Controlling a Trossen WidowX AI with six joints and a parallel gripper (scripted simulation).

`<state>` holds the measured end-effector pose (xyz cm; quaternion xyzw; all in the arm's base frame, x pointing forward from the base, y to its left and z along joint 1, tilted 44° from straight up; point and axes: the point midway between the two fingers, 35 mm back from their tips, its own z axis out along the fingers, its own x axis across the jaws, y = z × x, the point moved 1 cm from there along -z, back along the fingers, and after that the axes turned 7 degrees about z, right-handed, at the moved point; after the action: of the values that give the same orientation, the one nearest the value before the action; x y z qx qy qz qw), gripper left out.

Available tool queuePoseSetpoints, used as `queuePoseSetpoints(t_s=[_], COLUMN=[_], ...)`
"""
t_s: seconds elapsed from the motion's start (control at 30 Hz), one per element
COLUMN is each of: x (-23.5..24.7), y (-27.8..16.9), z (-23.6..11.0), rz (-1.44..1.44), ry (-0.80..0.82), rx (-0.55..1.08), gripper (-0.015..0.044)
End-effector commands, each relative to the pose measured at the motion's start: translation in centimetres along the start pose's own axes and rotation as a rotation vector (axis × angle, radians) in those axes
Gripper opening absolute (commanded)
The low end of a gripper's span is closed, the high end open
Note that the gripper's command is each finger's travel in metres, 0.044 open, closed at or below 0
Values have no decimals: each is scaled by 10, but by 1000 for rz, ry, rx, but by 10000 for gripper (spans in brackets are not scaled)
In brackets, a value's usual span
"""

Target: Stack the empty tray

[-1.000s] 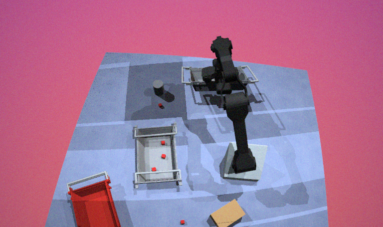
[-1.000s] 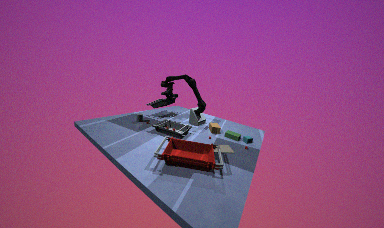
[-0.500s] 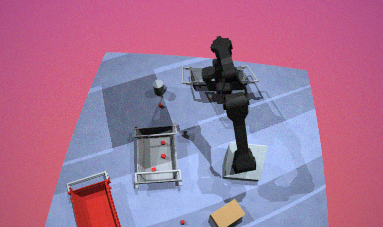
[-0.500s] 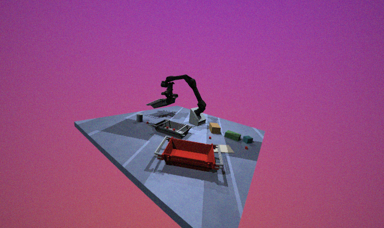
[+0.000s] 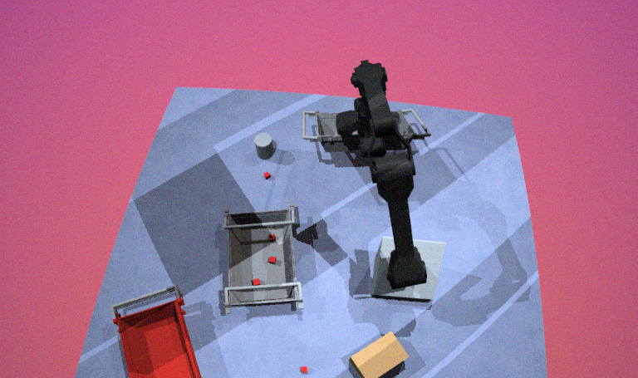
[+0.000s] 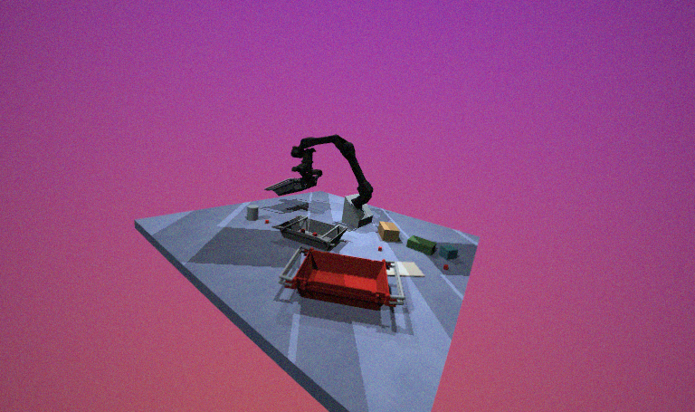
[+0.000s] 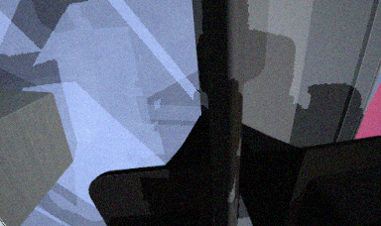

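The loaded grey tray stands mid-table with red blocks inside. One wire bar lies across its top near the far end, the other bar near the close end. My gripper is shut on a long wall of the empty grey tray and holds it in the air over the far part of the table, tilted, well away from the loaded tray. In the top view the arm hides the fingers.
A red tray stands at the front left. A grey cylinder and a loose red cube lie beyond the loaded tray. A tan box, a green box and a teal box lie right.
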<state>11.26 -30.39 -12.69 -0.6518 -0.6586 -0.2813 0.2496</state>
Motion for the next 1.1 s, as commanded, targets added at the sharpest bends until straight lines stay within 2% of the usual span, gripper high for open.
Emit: queuePoseSetpoints(t_s=[0.0, 0.4, 1.07], x=[-3, -2, 40], y=[1, 3, 67], z=[-9, -10, -25], rz=[-10, -20, -343], ry=[-31, -32, -60], rx=[-4, -3, 7], gripper=[0, 0, 0])
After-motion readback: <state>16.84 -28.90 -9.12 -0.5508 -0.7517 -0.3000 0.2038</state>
